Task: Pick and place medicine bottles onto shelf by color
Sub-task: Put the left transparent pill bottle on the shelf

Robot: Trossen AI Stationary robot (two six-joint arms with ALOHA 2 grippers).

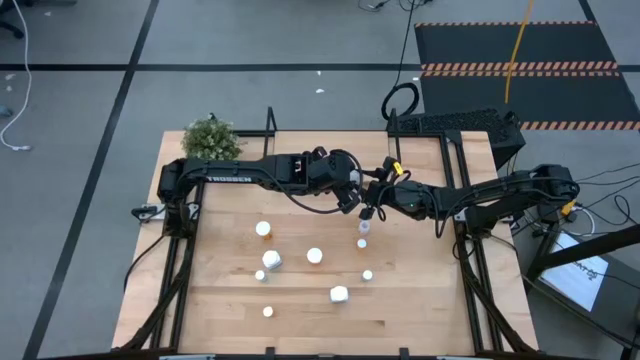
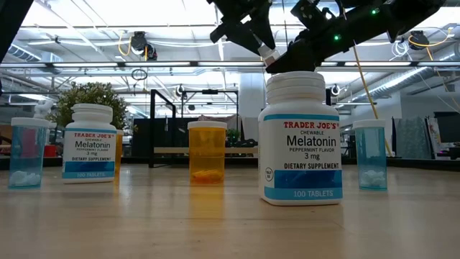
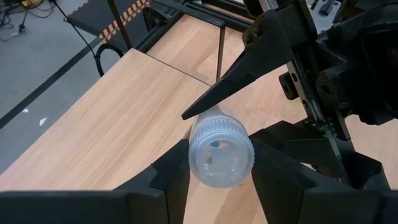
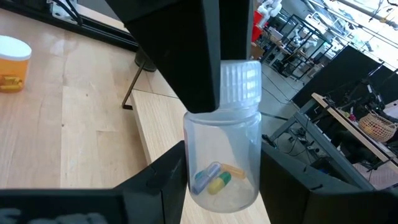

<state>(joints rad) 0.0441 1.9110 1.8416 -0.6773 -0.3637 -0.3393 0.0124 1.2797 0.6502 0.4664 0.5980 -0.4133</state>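
From above, both arms meet mid-table, "TROSSEN" on the left one; the left gripper (image 1: 352, 196) and right gripper (image 1: 372, 203) pinch one clear bottle (image 1: 364, 227) together. Low down, two "Trader Joe's Melatonin" bottles (image 2: 300, 137) stand near, partly blocking the view. The right wrist view shows capsules inside the bottle, with the shelf (image 4: 163, 127) below.

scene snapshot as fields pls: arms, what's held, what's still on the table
left gripper: mid-table, closed on the clear bottle at its cap end
right gripper: meets the left one, closed on the same bottle's body
held item: clear bottle, white cap, a few capsules inside, off the table
loose bottles: several on the tabletop, including an orange one and two melatonin bottles
shelf: just beyond the grippers
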